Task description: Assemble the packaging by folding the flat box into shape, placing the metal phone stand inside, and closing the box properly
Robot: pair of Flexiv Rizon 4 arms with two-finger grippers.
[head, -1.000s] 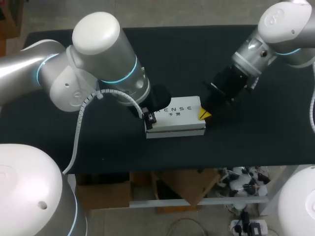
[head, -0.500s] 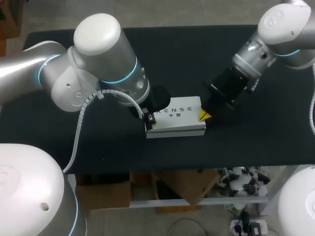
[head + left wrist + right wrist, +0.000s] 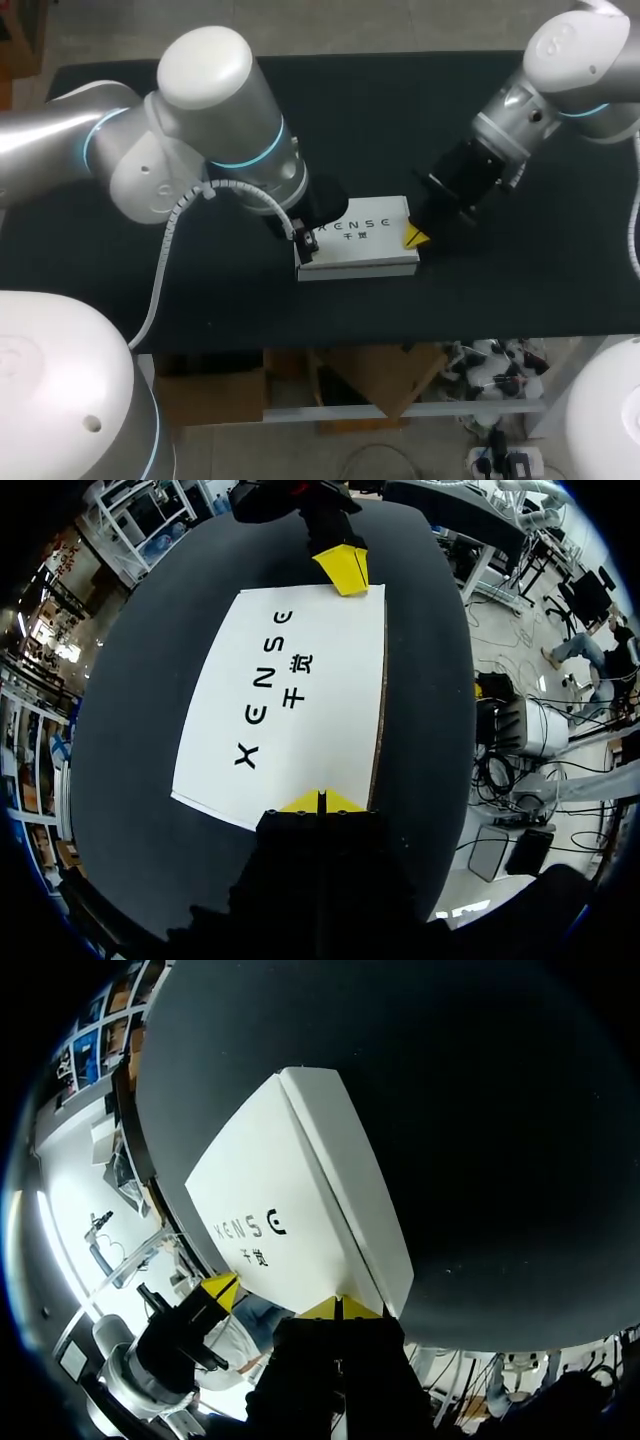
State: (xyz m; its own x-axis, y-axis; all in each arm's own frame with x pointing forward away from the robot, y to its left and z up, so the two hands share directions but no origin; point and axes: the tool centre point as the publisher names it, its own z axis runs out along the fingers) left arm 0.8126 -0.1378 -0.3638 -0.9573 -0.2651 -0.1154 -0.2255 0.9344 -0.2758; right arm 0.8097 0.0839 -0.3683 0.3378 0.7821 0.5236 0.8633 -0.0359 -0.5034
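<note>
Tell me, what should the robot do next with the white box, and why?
Probably press both ends inward a little to snug them shut. The white box lies flat-topped on the table, and the left gripper and right gripper, each with tips together, sit against its opposite ends.

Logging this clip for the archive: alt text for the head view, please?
A white box, folded into shape, lies on the black table between two robot arms. The left gripper is at its left end, and the right gripper, yellow tip showing, is at its right end.
</note>
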